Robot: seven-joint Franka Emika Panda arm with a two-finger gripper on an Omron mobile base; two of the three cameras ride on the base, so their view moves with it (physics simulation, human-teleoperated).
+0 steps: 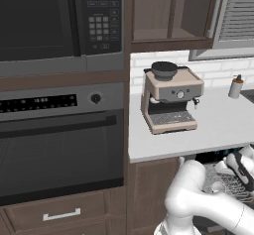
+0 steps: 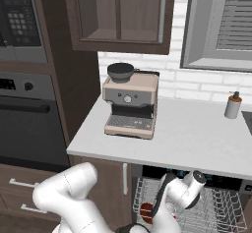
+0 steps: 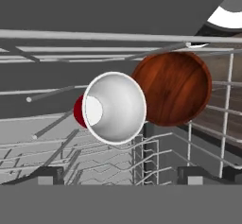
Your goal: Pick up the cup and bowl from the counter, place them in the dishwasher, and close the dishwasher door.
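The red cup point(image 3: 113, 107) with its white inside lies tipped on its side over the grey wire rack point(image 3: 108, 161) of the dishwasher, its mouth facing the hand camera. Right behind it, overlapping its edge, stands a brown wooden bowl point(image 3: 179, 88) on its rim in the same rack. My gripper point(image 3: 126, 176) is open, its two dark fingertips far apart below the cup and not touching it. In the right base view the bowl point(image 2: 146, 210) shows as a small red-brown shape at the rack's left side, beside my hand.
The dishwasher rack point(image 2: 216, 212) is pulled out under the light counter point(image 2: 197, 138). A coffee machine point(image 2: 132, 104) and a pale pump bottle point(image 2: 233, 105) stand on the counter. A black oven point(image 1: 59, 145) and a microwave are built in at the left.
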